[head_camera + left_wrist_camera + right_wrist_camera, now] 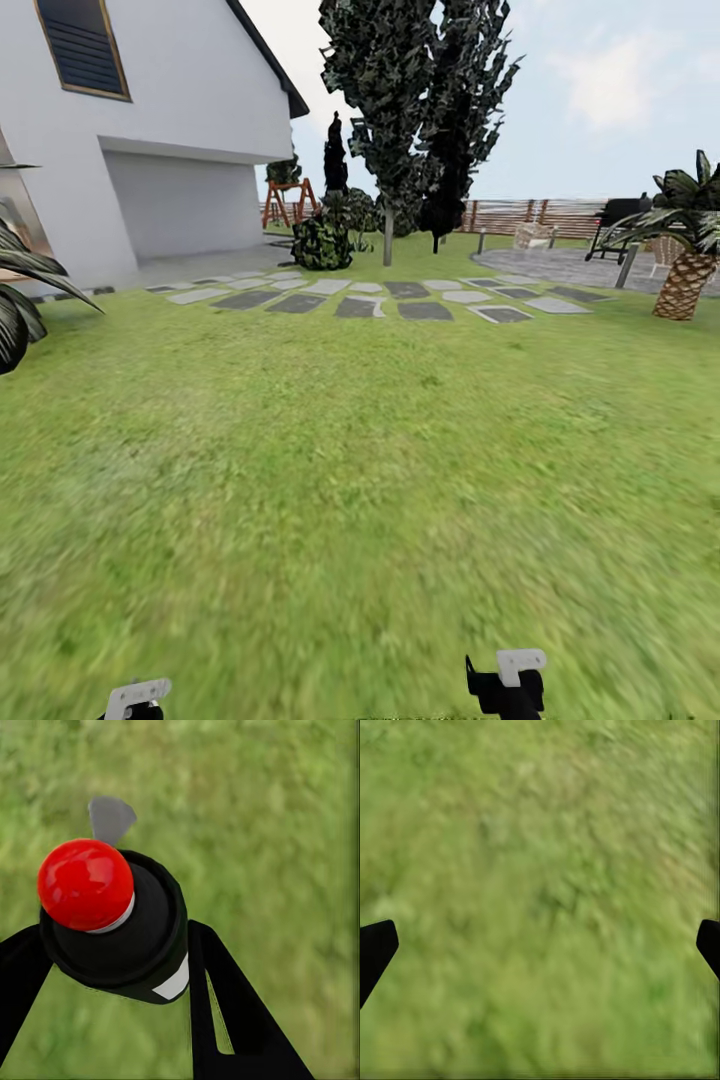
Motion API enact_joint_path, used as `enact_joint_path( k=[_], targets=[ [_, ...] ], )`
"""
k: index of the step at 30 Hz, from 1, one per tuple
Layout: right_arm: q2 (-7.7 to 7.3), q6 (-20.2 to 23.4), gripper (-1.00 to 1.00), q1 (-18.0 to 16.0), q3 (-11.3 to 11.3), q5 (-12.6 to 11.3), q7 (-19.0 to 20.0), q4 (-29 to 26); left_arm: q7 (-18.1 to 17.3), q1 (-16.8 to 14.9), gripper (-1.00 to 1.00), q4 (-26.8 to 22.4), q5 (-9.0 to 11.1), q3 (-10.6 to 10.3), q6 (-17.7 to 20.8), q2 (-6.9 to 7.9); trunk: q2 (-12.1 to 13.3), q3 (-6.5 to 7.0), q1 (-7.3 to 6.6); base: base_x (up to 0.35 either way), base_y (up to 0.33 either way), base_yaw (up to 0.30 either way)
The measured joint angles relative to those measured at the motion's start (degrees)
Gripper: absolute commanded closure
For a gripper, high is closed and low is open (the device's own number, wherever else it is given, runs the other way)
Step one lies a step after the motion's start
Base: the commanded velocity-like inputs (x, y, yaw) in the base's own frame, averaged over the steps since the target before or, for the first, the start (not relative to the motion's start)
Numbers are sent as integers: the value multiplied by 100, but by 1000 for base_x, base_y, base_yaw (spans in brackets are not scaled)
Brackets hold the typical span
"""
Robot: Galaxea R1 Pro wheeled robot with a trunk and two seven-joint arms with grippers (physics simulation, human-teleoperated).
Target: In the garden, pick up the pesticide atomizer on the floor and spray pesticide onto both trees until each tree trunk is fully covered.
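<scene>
In the left wrist view the pesticide atomizer (pixel 124 937), a dark bottle with a red tip and a white band, sits clamped between two black fingers (pixel 236 1020) of my left gripper (pixel 137 700), above green lawn. My right gripper (pixel 540 945) is open, its fingertips at the picture's two sides with only grass between them; it shows low in the head view (pixel 507 685). Far ahead across the lawn stand the two trees (pixel 420 90), dark foliage above thin pale tree trunks (pixel 388 238). The paved floor (pixel 560 265) lies at the back right.
A white house (pixel 150 130) rises at the left. A row of stepping stones (pixel 380 298) crosses the lawn. A dark bush (pixel 322 243) stands near the trees. A short palm (pixel 688 275), a grill and chairs sit by the patio. A slat fence (pixel 540 215) closes the back.
</scene>
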Motion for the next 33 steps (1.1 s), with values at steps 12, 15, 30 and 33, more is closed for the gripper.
enact_joint_path(
  k=[12,15,30,33],
  targets=[
    [8,0,-100,0,0,0,0,7,0,0,100,0,0,0,1,0,0,-87,0,0,0,-204],
    [9,0,-100,0,0,0,0,8,0,0,100,0,0,0,2,0,0,-109,0,0,0,-204],
    [3,0,-100,0,1,8,1,9,-1,0,100,0,-1,0,0,0,0,-182,0,0,0,-180],
    [0,0,-100,0,0,8,0,8,2,0,100,0,0,0,0,0,0,-182,0,0,0,-258]
  ],
)
